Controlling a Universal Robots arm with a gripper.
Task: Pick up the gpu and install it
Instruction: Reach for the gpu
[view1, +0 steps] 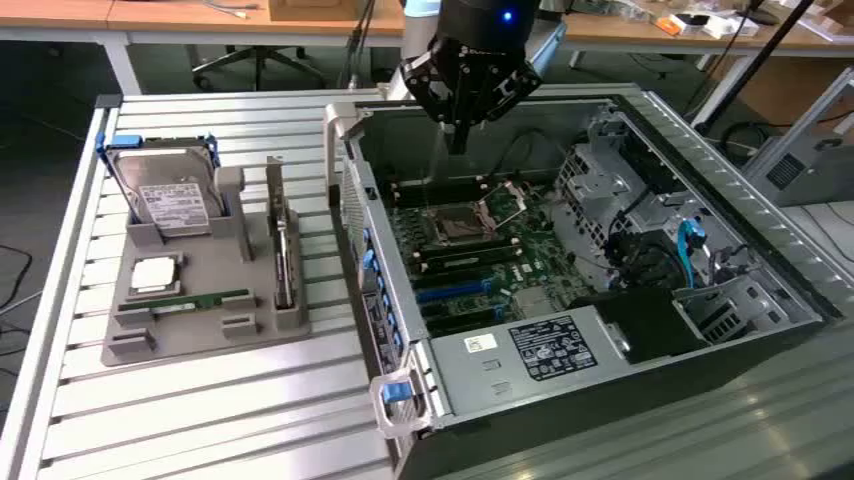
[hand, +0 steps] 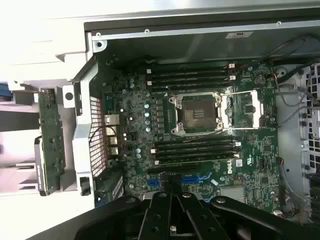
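Exterior view
- Gripper (view1: 458, 140): points straight down over the rear of the open computer case (view1: 747, 200). Its fingers are drawn together to a tip and carry nothing.
- Gpu (view1: 280, 245): well apart from the gripper, outside the case on the exterior view's left, untouched. It stands on its long edge in a slot of the grey holder tray (view1: 200, 330). This is probably so that its upper edge is free for a pinch from above.
- Tray neighbours: a hard drive (view1: 167, 195) leans upright farther from the gripper. A RAM stick (view1: 187, 300) lies flat near the tray's front.
- Case: lies on its side with the panel off, so the motherboard (view1: 494, 250) faces up below the gripper. That likely allows a card to be pressed in vertically.

Wrist view
- Gripper (hand: 172, 197): the dark fingers meet with nothing between them, above the board's blue expansion slots (hand: 197, 177).
- CPU socket (hand: 196, 112): empty, just ahead of the fingertips.
- Gpu (hand: 51, 140): brownish-green face showing, beyond the case's rear wall, off to one side of the gripper and not gripped.
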